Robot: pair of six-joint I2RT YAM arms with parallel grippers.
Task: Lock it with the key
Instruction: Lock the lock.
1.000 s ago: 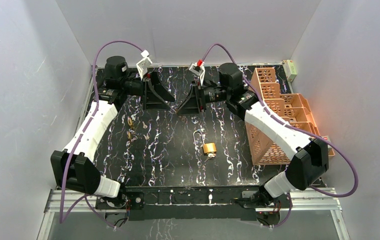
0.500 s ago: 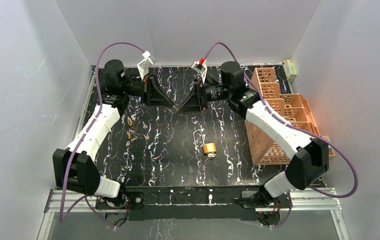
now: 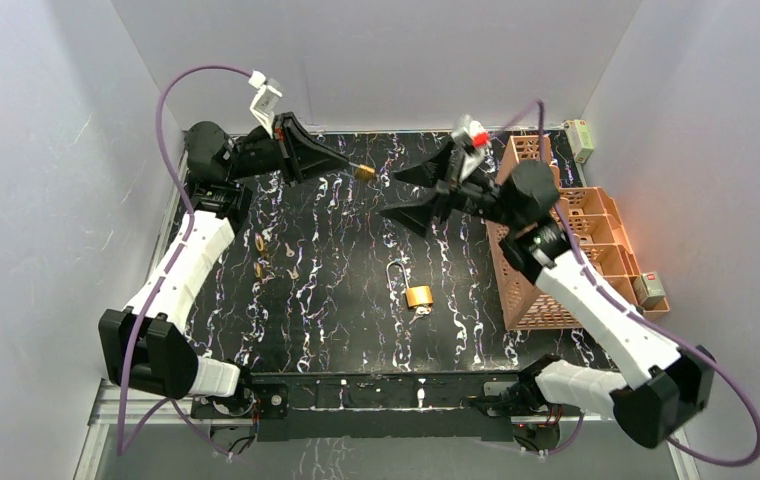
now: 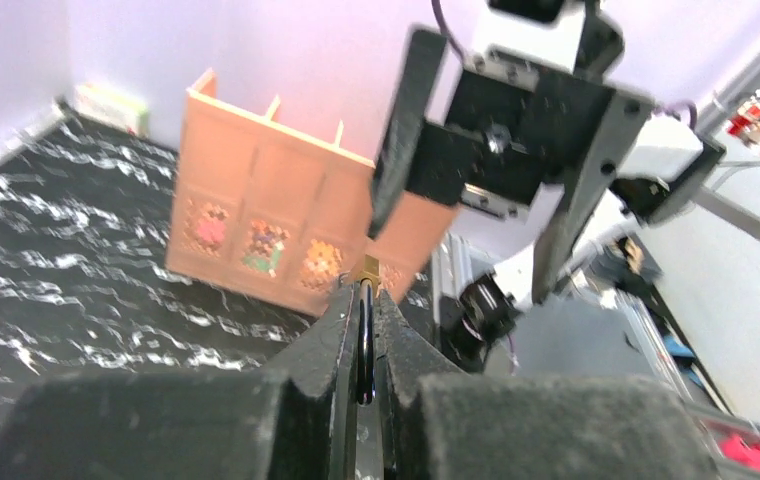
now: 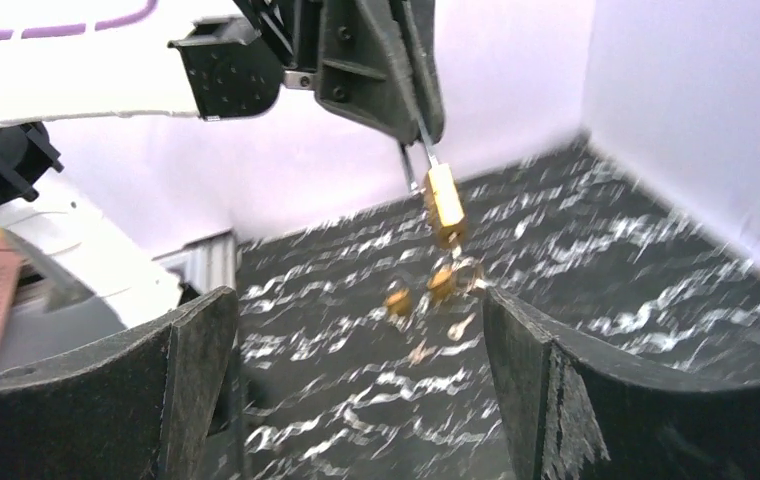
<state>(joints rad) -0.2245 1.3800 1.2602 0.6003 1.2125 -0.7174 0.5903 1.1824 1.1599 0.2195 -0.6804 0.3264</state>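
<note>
Presenting stage, by the look of it: gripping a small brass padlock (image 5: 445, 205) by its shackle in the left fingers (image 4: 336, 335), pinched tight, high over the far part of the bench (image 3: 336, 300). Facing it with the right fingers (image 5: 196, 370) spread wide, holding and touching nothing. Also on the bench: a second padlock (image 3: 417, 296), shackle raised, and loose keys (image 3: 262, 243) towards the left. Next, probably: handing the small padlock over to the right fingers

Overhead looks down; left wrist camera faces the right tool (image 3: 392, 196).
</note>
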